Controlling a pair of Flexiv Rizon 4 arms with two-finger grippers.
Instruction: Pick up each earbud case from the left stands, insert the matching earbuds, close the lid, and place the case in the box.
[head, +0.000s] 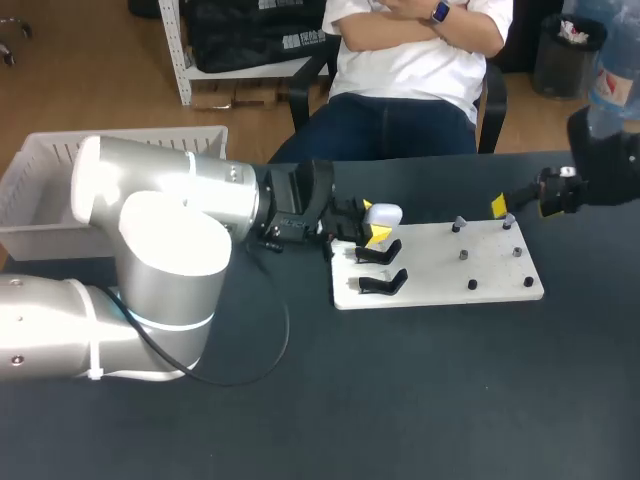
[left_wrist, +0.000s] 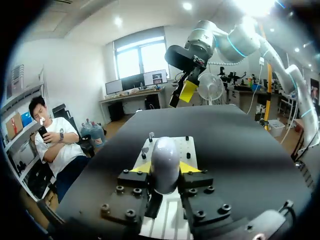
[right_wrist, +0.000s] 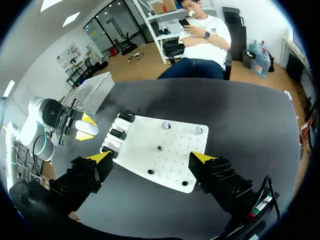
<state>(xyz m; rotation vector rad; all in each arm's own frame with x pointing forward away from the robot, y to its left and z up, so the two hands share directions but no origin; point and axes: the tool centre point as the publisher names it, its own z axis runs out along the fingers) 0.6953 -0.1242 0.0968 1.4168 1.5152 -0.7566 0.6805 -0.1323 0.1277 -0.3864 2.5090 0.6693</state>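
Gripping the case (left_wrist: 165, 152) in the left end effector (left_wrist: 165, 168), near the stands (head: 385, 283). With the right end effector (right_wrist: 151, 157) spread open by the board (head: 490, 265).

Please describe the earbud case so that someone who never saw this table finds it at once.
On the dark table lies a white board with black stands at its left end. Near those stands, the left hand grips the earbud case: the only smooth, rounded white object, between two yellow fingertips.

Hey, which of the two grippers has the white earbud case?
The left gripper: it is shut on the white earbud case, gripping it from both sides. The right gripper is open and empty.
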